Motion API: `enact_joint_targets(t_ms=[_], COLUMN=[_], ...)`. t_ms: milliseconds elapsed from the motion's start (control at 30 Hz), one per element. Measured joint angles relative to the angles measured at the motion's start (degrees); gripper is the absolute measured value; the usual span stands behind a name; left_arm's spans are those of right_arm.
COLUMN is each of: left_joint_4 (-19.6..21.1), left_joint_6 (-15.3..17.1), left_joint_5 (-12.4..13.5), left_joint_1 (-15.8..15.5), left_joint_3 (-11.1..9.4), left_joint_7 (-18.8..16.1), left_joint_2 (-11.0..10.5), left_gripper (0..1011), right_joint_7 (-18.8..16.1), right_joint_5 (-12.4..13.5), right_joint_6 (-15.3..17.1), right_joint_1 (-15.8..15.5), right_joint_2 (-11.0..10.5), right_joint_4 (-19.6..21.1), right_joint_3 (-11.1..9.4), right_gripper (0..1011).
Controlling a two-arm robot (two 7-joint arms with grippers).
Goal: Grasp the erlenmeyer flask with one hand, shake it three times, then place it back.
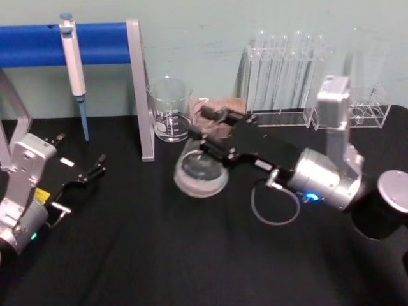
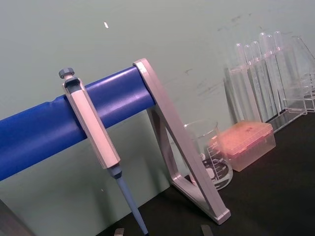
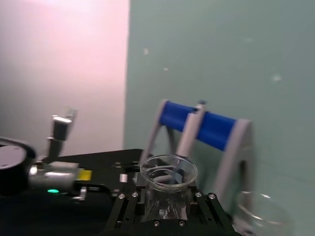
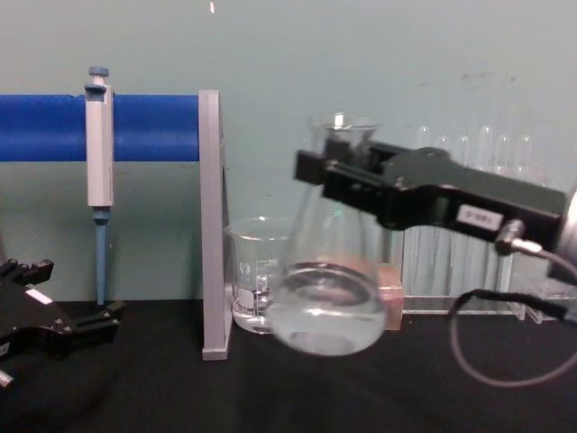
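Note:
The erlenmeyer flask (image 4: 329, 280) is clear glass with a wide round base and hangs above the black table, a little liquid in its bottom. My right gripper (image 4: 335, 176), black with a silver wrist and grey cable, is shut on the flask's narrow neck just under the flared rim. From above, the flask (image 1: 201, 171) shows at the table's middle with the right gripper (image 1: 209, 132) reaching in from the right. The right wrist view has the flask rim (image 3: 168, 172) between the right gripper's (image 3: 167, 202) fingers. My left gripper (image 1: 86, 175) rests open at the left, far from the flask.
A glass beaker (image 1: 170, 108) stands just behind the flask, beside a grey stand post (image 1: 141, 89) carrying a blue bar and a hanging pipette (image 1: 73, 60). A test tube rack (image 1: 284, 76) and a pink tip box (image 2: 246, 142) line the back. A smaller clear rack (image 1: 368, 109) sits far right.

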State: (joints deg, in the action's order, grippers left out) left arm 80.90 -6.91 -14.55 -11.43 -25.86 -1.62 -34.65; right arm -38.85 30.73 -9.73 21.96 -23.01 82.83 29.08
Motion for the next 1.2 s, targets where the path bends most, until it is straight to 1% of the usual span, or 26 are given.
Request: enact_joint_targets(t_ms=[67, 167, 200, 267, 300, 433, 467, 500, 533, 733, 867, 1000, 1067, 1167, 1200], left_joint_4=[0.0, 0.0, 0.0, 0.0, 0.0, 0.0, 0.0, 0.0, 0.0, 0.0, 0.0, 0.0, 0.0, 0.0, 0.0], left_joint_6=[0.0, 0.0, 0.0, 0.0, 0.0, 0.0, 0.0, 0.0, 0.0, 0.0, 0.0, 0.0, 0.0, 0.0, 0.0], left_joint_5=[0.0, 0.0, 0.0, 0.0, 0.0, 0.0, 0.0, 0.0, 0.0, 0.0, 0.0, 0.0, 0.0, 0.0, 0.0], left_joint_1=[0.0, 0.0, 0.0, 0.0, 0.0, 0.0, 0.0, 0.0, 0.0, 0.0, 0.0, 0.0, 0.0, 0.0, 0.0], left_joint_3=[0.0, 0.0, 0.0, 0.0, 0.0, 0.0, 0.0, 0.0, 0.0, 0.0, 0.0, 0.0, 0.0, 0.0, 0.0], left_joint_7=[0.0, 0.0, 0.0, 0.0, 0.0, 0.0, 0.0, 0.0, 0.0, 0.0, 0.0, 0.0, 0.0, 0.0, 0.0], left_joint_2=[0.0, 0.0, 0.0, 0.0, 0.0, 0.0, 0.0, 0.0, 0.0, 0.0, 0.0, 0.0, 0.0, 0.0, 0.0], left_gripper=[1001, 1001, 1001, 1001, 1001, 1001, 1001, 1001, 1001, 1001, 1001, 1001, 1001, 1001, 1001], right_joint_7=[1.9, 3.5, 4.6, 5.9, 7.3, 9.7, 10.8, 11.3, 12.3, 14.0, 13.9, 12.8, 11.3, 9.9, 9.0], right_joint_5=[-0.1, -0.2, -0.4, -0.5, -0.7, -1.0, -1.1, -1.2, -1.3, -1.8, -2.1, -2.1, -2.2, -2.2, -2.2], right_joint_6=[-0.3, -0.4, -0.4, -0.4, -0.3, -0.1, 0.0, 0.1, 0.2, 0.7, 0.9, 1.0, 1.2, 1.3, 1.4], right_joint_1=[-1.0, -2.0, -2.8, -3.8, -4.9, -7.1, -8.3, -8.7, -9.7, -12.1, -12.3, -11.7, -10.6, -9.6, -8.8], right_joint_2=[-1.0, -2.0, -2.7, -3.5, -4.2, -5.4, -6.0, -6.2, -6.6, -7.3, -7.0, -6.2, -5.2, -4.5, -4.0], right_joint_4=[0.7, 1.5, 2.0, 2.8, 3.5, 4.8, 5.6, 5.8, 6.4, 7.6, 7.6, 6.9, 6.0, 5.2, 4.6], right_joint_3=[-1.5, -3.0, -4.1, -5.4, -6.7, -9.2, -10.5, -11.0, -12.1, -14.9, -15.4, -15.1, -14.2, -13.3, -12.5], right_gripper=[459, 458, 459, 458, 459, 458, 458, 458, 458, 458, 458, 458, 459, 458, 458])
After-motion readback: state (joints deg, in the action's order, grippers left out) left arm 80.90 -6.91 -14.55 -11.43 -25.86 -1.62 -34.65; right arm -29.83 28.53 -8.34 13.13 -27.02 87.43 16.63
